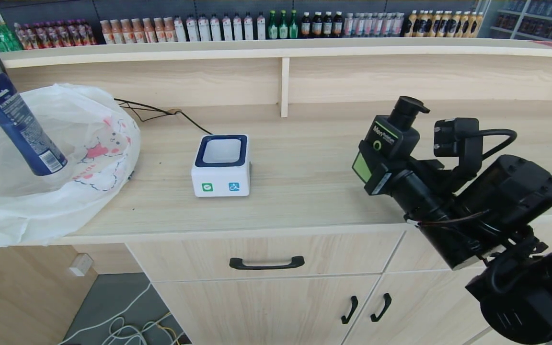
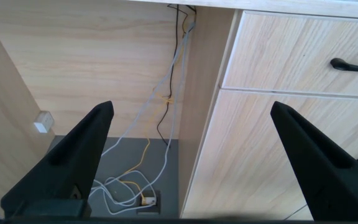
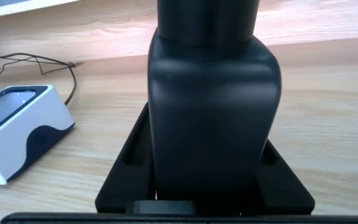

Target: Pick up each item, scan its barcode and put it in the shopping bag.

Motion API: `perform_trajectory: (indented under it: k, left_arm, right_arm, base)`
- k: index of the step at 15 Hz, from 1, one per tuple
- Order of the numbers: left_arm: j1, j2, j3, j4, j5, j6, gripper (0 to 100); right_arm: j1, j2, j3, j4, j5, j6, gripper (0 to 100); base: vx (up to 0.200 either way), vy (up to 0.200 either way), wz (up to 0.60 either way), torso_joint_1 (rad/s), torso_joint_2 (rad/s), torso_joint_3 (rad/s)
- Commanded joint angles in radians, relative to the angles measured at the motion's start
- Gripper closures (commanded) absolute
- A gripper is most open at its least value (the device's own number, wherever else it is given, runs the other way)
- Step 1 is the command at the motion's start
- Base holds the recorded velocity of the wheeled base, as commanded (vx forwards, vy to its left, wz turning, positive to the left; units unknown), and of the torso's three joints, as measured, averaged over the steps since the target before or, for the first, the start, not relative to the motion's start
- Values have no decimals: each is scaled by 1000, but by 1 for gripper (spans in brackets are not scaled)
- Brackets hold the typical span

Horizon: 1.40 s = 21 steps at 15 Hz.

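The right gripper (image 1: 384, 168) was clenched on a black pump bottle (image 1: 393, 136), held tilted above the wooden counter (image 1: 304, 191) at the right of the head view. The bottle's green label faced left, toward the scanner. The white scanner (image 1: 221, 165) stood on the counter at centre frame, well apart from the bottle. The white shopping bag (image 1: 98, 153) lay on the counter at the left edge, with a blue tube (image 1: 19, 127) leaning inside it. The left gripper (image 2: 191, 162) was released, jaws wide apart, facing the cabinet front (image 2: 272, 155) and floor cables (image 2: 129, 186).
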Motion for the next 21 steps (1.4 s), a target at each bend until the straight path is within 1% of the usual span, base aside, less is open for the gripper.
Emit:
perform_trajectory:
  k: [1,3,5,6,9,10,12,13,14,15,18,19,20,21]
  left_arm:
    - [1,0,0,0,0,1,0]
    - [0,0,0,0,0,3,0]
    - [0,0,0,0,0,4,0]
    - [0,0,0,0,0,4,0]
    - [0,0,0,0,0,4,0]
    - [0,0,0,0,0,4,0]
    - [0,0,0,0,0,4,0]
    - [0,0,0,0,0,3,0]
    - [0,0,0,0,0,3,0]
    - [0,0,0,0,0,3,0]
    - [0,0,0,0,0,3,0]
    - [0,0,0,0,0,3,0]
    - [1,0,0,0,0,1,0]
    - [1,0,0,0,0,1,0]
  right_arm:
    - [30,-80,54,-1,13,-2,100]
    - [32,-150,132,1,39,-12,100]
    - [33,-209,209,1,95,-42,100]
    - [36,-232,221,1,118,-63,100]
    - [107,-282,256,9,145,-105,100]
    - [141,-302,290,15,154,-124,100]
    - [145,-331,351,24,154,-166,100]
    - [147,-347,394,22,159,-224,100]
    - [154,-351,413,22,174,-301,100]
    - [167,-353,420,21,185,-344,100]
    - [303,-341,410,21,180,-637,100]
    - [349,-341,391,21,164,-729,100]
    - [384,-339,377,22,145,-786,100]
    - [446,-330,359,22,98,-867,100]
  base:
    - [0,0,0,0,0,0]
    - [0,0,0,0,0,0]
    - [0,0,0,0,0,0]
    - [0,0,0,0,0,0]
    - [0,0,0,0,0,0]
    - [0,0,0,0,0,0]
    - [0,0,0,0,0,0]
    - [0,0,0,0,0,0]
    - [0,0,0,0,0,0]
    - [0,0,0,0,0,0]
    - [0,0,0,0,0,0]
    - [0,0,0,0,0,0]
    - [0,0,0,0,0,0]
    - [0,0,0,0,0,0]
